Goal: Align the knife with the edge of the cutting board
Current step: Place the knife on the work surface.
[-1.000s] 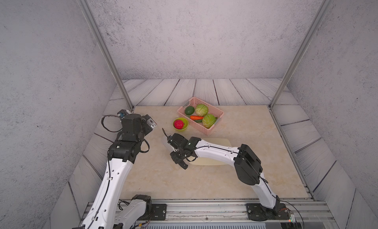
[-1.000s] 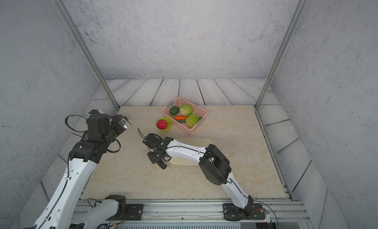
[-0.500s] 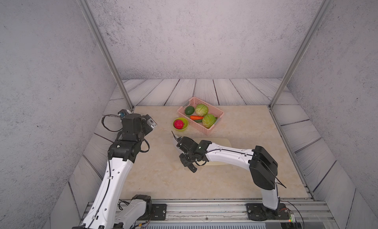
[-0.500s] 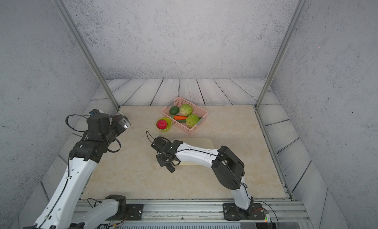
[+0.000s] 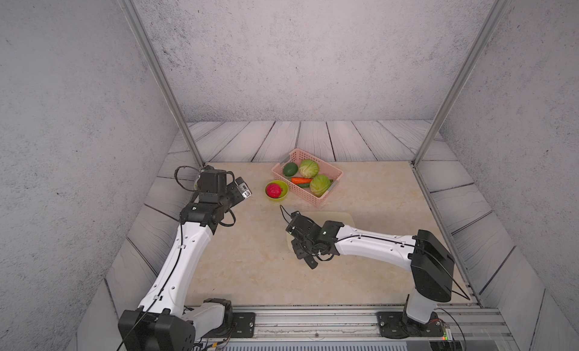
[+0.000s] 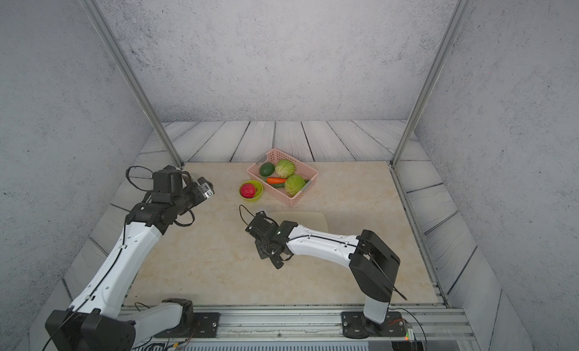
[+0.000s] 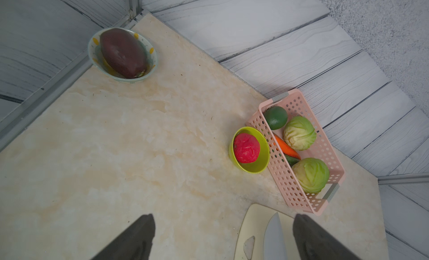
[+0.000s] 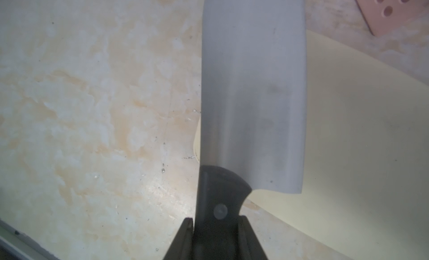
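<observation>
Step in hand: I judge this to be the placing step, with the knife (image 8: pixel 253 96) carried at the short side of the cutting board (image 8: pixel 359 142).
Right gripper (image 8: pixel 216 224): clamped tight on the black handle just behind the rivet, blade pointing away from the wrist.
Knife position: the broad grey blade lies flat-side up over the board's short side, with its spine side out over the table (image 5: pixel 250 271). In the left wrist view the blade (image 7: pixel 275 238) sits just beside the heart-shaped hole. I cannot tell whether it rests on the board or hangs just above it.
Alignment: blade and board edge look clearly out of parallel. A sliver of board peeks out past the blade near the handle, so I'd call it not square yet.
Next move: I expect a carry further right across the board and a twist of the wrist to true it up, then a gentle set-down and release without dragging the thin board.
Left gripper (image 7: pixel 224 217): fingers wide apart, holding nothing, off to the side and looking down.
Around: pink basket (image 5: pixel 308 198) of vegetables and green bowl (image 5: pixel 283 189) sit beyond the board's far long side, clear of the knife. A patterned bowl (image 7: pixel 148 49) sits in the far corner.
In the way: nothing that I can see.
</observation>
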You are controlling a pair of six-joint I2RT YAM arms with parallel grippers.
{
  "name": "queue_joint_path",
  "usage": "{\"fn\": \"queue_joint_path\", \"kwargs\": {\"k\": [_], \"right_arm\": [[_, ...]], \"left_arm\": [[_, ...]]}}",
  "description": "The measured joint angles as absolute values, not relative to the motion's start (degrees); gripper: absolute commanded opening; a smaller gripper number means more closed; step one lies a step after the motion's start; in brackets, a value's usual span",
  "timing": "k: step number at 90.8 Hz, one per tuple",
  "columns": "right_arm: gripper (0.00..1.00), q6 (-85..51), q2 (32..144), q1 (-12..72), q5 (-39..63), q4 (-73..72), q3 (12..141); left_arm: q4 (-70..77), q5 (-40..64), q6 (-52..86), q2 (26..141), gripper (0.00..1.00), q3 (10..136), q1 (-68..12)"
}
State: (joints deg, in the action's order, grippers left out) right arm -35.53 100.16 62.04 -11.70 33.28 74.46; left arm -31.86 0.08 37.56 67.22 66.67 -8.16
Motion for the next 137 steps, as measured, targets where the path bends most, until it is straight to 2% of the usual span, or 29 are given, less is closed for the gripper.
{"fn": "queue_joint_path", "kwargs": {"k": [76, 137], "right_arm": [[0.0, -50.98, 84.95, 57.52, -20.14, 38.15, 57.3], [0.0, -58.48, 84.01, 55.64, -22.13, 38.13, 51.77]], "left_arm": [[-36.4, -0.45, 28.05, 75.31, 0.98, 72.4, -26.48], [-37.5, -1.02, 27.42, 76.95, 0.98, 72.86, -27.79]]}}
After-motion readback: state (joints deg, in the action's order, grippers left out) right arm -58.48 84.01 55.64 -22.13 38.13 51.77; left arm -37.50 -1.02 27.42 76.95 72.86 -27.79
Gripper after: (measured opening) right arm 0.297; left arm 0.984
